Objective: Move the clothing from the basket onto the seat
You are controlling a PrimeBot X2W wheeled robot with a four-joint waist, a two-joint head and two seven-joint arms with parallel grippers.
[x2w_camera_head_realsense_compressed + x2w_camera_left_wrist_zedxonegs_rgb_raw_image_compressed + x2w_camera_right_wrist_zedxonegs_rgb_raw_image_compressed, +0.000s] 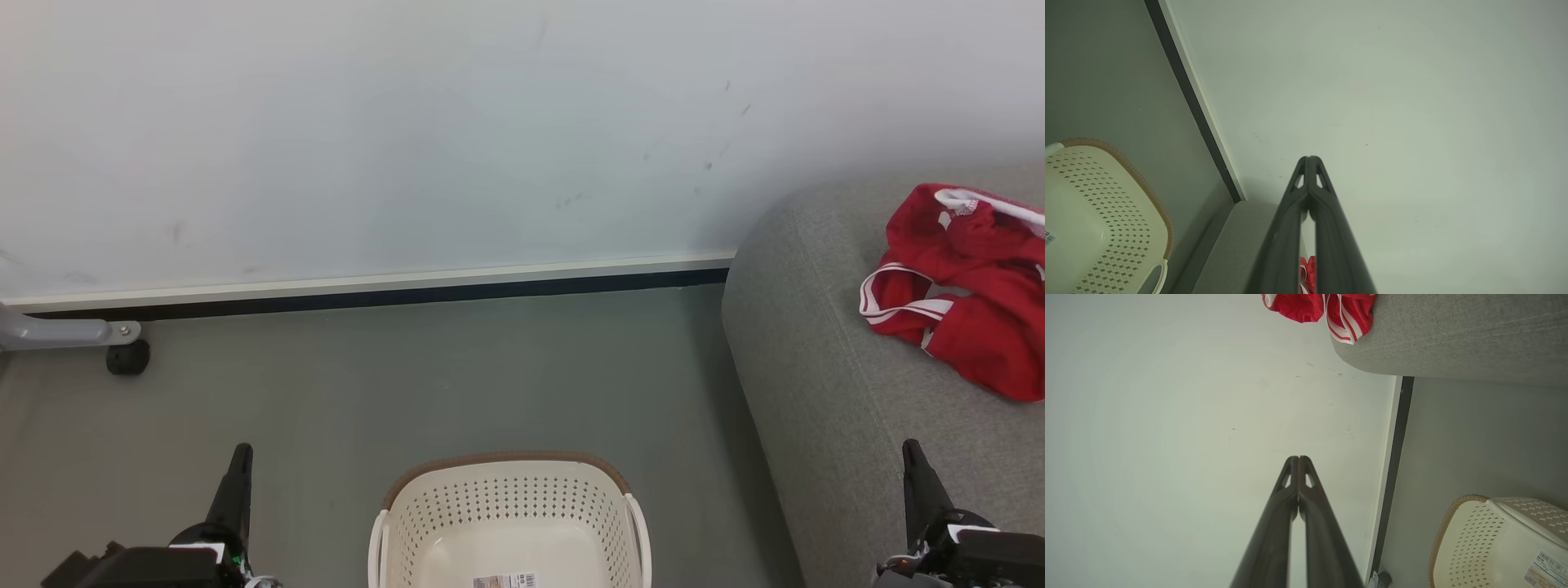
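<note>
currently, clothing (959, 286): heaped on grey seat (816, 367)
basket (506, 498): on floor (490, 367) beside seat, apart from clothing
left gripper (1309, 160): fingers together, clear of clothing
right gripper (1298, 459): fingers together, clear of clothing

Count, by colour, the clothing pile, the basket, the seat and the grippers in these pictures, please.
Red: 1, the clothing pile
Cream-white: 1, the basket
Grey: 1, the seat
Dark: 2, the left gripper and the right gripper
Total: 5

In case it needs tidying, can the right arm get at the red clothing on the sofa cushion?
Probably yes: the red clothing lies uncovered on the sofa cushion, ahead of the shut right end effector, with nothing between them.
</note>
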